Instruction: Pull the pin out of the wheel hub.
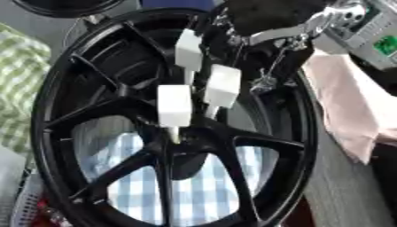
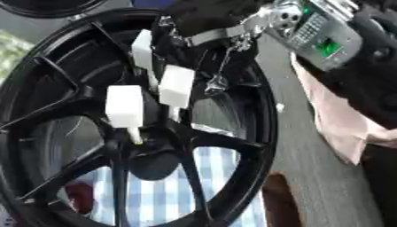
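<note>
wheel hub (image 1: 174, 146): 1 | white pins (image 1: 173, 106): 3 | pink cloth (image 1: 349, 111): 1

black hub (image 1: 116, 106) with three white pins (image 1: 174, 105) in it. blue and white check cloth (image 1: 201, 186) shows through the spokes, green and white check cloth (image 1: 19, 84) on the left, plain pink cloth (image 1: 349, 111) on the right, grey bench (image 2: 310, 168).

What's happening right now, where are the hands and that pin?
Right hand over wheel hub, white fingertip pads around it. Pale pin under one pad, seated in hub. Left hand not visible. Nothing blocking.
</note>
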`<state>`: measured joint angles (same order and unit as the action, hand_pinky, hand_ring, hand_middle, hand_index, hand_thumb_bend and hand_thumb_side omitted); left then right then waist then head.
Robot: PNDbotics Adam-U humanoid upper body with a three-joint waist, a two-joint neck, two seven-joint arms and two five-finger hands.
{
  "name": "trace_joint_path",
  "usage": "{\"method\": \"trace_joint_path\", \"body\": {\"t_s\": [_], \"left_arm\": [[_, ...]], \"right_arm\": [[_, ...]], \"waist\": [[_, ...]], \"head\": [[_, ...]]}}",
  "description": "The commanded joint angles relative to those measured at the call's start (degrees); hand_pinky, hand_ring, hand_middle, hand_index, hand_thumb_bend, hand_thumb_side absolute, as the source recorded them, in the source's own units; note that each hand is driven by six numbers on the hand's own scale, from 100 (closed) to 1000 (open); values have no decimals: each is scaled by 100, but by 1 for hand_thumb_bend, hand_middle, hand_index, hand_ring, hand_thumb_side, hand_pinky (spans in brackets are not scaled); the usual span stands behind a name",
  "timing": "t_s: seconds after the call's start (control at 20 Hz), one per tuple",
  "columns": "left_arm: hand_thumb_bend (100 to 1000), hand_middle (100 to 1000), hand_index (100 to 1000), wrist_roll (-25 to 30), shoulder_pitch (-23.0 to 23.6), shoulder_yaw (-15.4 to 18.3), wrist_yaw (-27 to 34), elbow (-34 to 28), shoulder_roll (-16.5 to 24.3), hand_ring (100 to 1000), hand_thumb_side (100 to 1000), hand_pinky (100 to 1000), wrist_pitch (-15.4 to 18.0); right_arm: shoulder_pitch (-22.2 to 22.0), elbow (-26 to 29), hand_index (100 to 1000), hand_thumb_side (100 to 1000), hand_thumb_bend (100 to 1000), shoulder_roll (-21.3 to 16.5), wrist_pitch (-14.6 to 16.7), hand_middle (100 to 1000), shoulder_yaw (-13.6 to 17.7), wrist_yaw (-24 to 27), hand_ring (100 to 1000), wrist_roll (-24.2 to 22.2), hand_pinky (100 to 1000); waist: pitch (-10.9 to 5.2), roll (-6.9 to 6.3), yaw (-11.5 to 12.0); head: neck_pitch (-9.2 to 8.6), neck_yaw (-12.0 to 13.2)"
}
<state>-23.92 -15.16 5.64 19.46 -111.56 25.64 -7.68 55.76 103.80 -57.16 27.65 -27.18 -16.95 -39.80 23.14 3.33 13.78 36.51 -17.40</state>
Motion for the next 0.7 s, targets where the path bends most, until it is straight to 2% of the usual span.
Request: {"method": "trace_joint_path", "body": {"t_s": [0.05, 0.3, 0.7], "left_arm": [[507, 613, 729, -12, -22, 60, 10, -98, 94, 633, 649, 671, -2], [507, 613, 729, -16, -16, 64, 13, -97, 90, 632, 649, 671, -1], [507, 613, 729, -16, -18, 65, 11, -101, 92, 630, 649, 672, 0]], "right_arm": [[45, -23, 593, 100, 381, -71, 236, 501, 21, 53, 535, -271, 857], [28, -31, 592, 100, 381, -76, 235, 500, 36, 46, 535, -245, 857], [19, -3, 590, 100, 381, -93, 229, 498, 58, 41, 533, -224, 858]], "waist": [[-51, -27, 9], [-48, -19, 11], [-55, -14, 6]], "head": [[-63, -10], [21, 46], [43, 61]]}}
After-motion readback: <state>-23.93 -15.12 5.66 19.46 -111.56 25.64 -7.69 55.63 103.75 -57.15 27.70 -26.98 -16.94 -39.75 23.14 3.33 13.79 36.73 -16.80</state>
